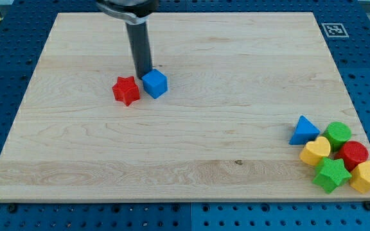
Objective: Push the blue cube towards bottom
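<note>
The blue cube sits on the wooden board, left of centre in the upper half. A red star-shaped block lies just to its left, a small gap apart. My tip comes down from the view's top and rests at the cube's upper left edge, touching or nearly touching it, above and right of the red star.
A cluster of blocks sits at the board's lower right: a blue triangle, a green cylinder, a yellow heart, a red cylinder, a green star and a yellow hexagon. A marker tag is at the top right corner.
</note>
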You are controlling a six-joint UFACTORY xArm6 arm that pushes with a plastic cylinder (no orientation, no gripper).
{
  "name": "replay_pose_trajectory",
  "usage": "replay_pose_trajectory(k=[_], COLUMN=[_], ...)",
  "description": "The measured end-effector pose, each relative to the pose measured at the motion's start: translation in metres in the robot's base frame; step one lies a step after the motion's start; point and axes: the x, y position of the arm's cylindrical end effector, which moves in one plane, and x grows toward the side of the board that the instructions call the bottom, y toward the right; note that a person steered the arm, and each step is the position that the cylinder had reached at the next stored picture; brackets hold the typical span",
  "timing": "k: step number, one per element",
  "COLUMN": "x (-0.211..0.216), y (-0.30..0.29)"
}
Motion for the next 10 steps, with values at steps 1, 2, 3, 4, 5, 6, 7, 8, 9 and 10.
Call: replay_pose_trajectory(k=[1, 2, 3, 4, 5, 6, 7, 8, 9, 10], x=[0.005, 0.013, 0.013, 0.016, 0.021, 0.025, 0.03, 0.03, 0.037, 0.053], y=[0.025, 0.028, 0.028, 0.041, 0.05, 0.049, 0.029, 0.007, 0.014, 0.038])
